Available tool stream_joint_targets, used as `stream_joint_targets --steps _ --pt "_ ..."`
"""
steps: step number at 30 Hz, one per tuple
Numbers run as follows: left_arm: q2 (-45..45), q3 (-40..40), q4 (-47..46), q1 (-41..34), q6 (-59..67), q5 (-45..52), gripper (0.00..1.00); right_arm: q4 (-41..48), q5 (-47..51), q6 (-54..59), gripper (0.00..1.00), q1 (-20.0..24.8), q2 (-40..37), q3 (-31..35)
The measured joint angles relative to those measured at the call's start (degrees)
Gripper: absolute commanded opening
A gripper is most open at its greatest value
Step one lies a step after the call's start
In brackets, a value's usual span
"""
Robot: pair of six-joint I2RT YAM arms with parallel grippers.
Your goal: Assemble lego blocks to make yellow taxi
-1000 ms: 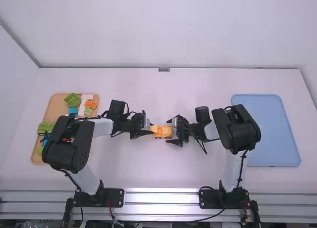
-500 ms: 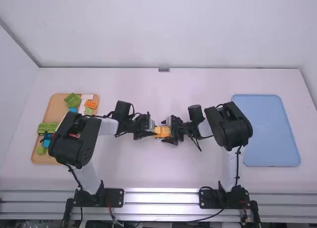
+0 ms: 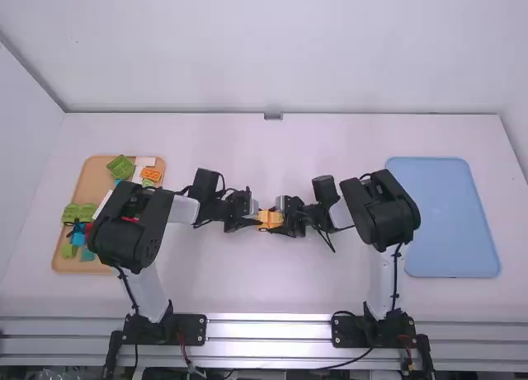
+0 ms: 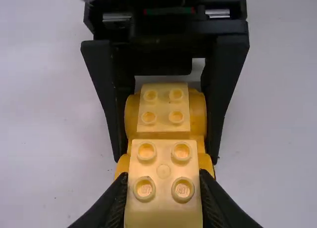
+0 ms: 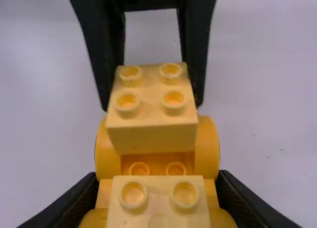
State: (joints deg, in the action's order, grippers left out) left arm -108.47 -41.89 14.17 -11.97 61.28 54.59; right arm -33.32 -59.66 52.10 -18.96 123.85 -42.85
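Black and two-fingered, the left tool (image 3: 254,219) is clenched on a pale yellow block (image 4: 163,188), one finger against each side, the four round studs on its upper face left bare. Opposite it, the right tool (image 3: 284,220) grips the darker yellow car body (image 5: 208,148) across its width, its fingers at the body's rounded sides. Between the two tools, near the middle of the white counter (image 3: 206,281), lies the partly built taxi (image 3: 269,218); whether it touches the surface cannot be told. A second pale block (image 5: 158,208) sits on the body at the right tool's end, and a recess with two studs (image 5: 139,169) shows between the blocks. Whether the block in the left tool is fully seated cannot be told. Farther out on the left, a tan tray (image 3: 91,178) carries green blocks (image 3: 120,166), an orange block (image 3: 151,175), a white piece (image 3: 144,161), and blue (image 3: 78,239) and red pieces (image 3: 88,228); the left arm (image 3: 136,232) covers part of it in the high view. On the right, beyond the right arm (image 3: 384,211), a pale blue tray (image 3: 454,217) lies flat on the counter.
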Motion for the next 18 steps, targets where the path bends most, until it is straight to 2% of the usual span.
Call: stream_joint_targets --steps 4,15,18 --pt "-0.5 0.0 0.24 0.0 -0.02 0.37 0.08 0.59 -0.24 0.81 0.41 0.0 -0.02 -0.17" --pt "-0.5 0.0 -1.42 -0.31 -0.2 1.53 0.1 1.31 -0.11 1.03 0.41 -1.7 -0.02 -0.48" --pt "-0.5 -0.13 -1.53 -0.31 -0.2 1.49 0.13 1.66 0.0 1.16 0.41 -1.7 -0.02 -0.66"
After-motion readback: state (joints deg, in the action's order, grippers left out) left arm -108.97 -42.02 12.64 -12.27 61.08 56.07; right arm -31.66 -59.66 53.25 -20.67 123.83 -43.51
